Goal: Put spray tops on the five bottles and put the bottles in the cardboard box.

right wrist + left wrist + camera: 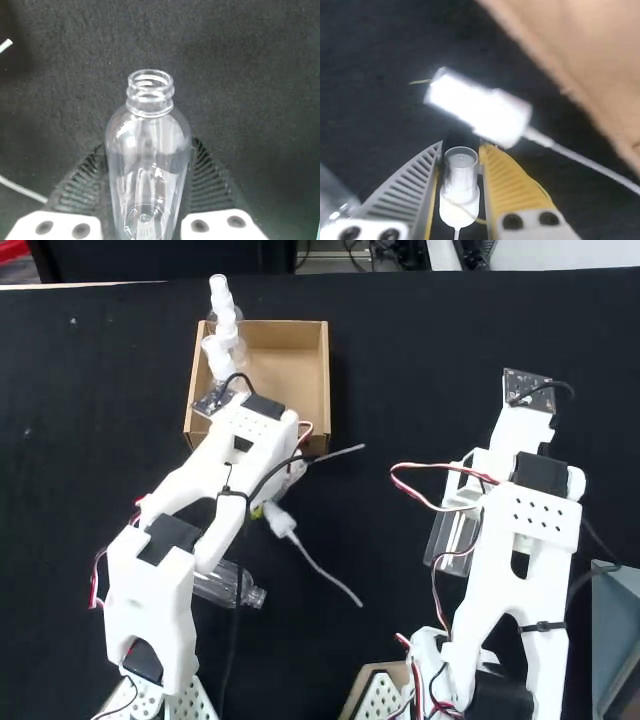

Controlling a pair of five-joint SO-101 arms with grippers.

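Black cloth-covered table point(450, 340) (a pale surface point(560, 252) beyond its far edge)

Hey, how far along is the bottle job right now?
Done: three topped bottles stand at the box's far corner. In hand: the left end effector grips a spray top, the right end effector an open bottle. Left: joining those, topping the bare bottle lying by the left arm with the loose top on the table, then boxing them.

White arms point(520, 540) bear black servos point(540, 472); left hand point(461, 147) is ribbed grey-and-yellow.
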